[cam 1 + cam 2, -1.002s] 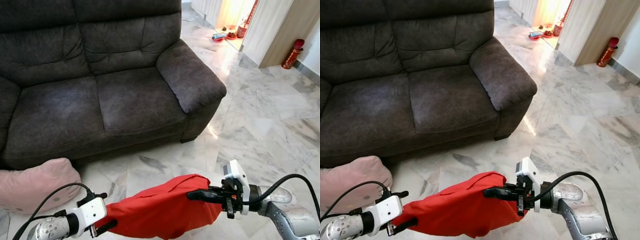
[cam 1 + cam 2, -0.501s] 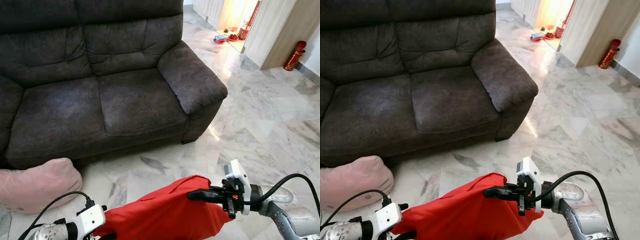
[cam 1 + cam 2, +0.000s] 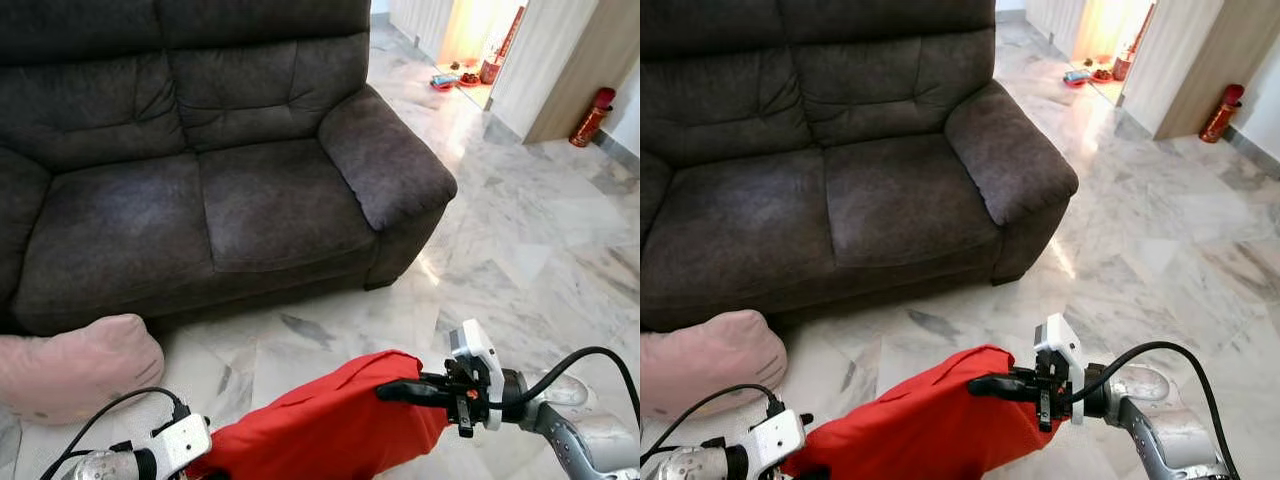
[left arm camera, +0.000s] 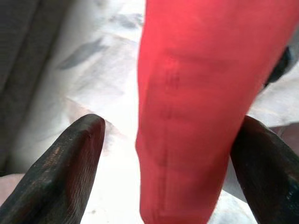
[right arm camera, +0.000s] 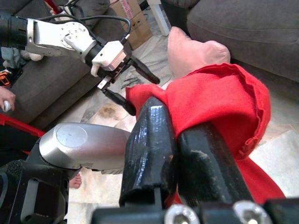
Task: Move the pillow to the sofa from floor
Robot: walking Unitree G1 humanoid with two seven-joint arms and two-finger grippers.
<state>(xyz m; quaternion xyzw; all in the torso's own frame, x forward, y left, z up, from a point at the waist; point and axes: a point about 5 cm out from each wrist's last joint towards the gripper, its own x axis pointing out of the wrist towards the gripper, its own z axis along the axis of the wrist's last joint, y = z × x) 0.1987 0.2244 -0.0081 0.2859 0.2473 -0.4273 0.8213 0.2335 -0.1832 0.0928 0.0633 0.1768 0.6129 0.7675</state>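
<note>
A red pillow (image 3: 330, 425) hangs just above the marble floor, in front of the dark grey sofa (image 3: 200, 200). My right gripper (image 3: 385, 392) is shut on the pillow's upper right edge, with red cloth pinched between its black fingers (image 5: 154, 140). At the pillow's lower left end is my left gripper (image 5: 142, 95), open, its two fingers (image 4: 60, 172) spread either side of the cloth. The sofa seat lies bare, straight ahead and above the pillow.
A pink cushion (image 3: 75, 365) lies on the floor at the left, against the sofa front. A red fire extinguisher (image 3: 585, 117) stands by the wall at far right, beside a lit doorway (image 3: 465, 40). A person's hand (image 5: 4, 100) is off to my left.
My left gripper and the pillow's left end have sunk a little lower. The right gripper keeps its hold in the same place.
</note>
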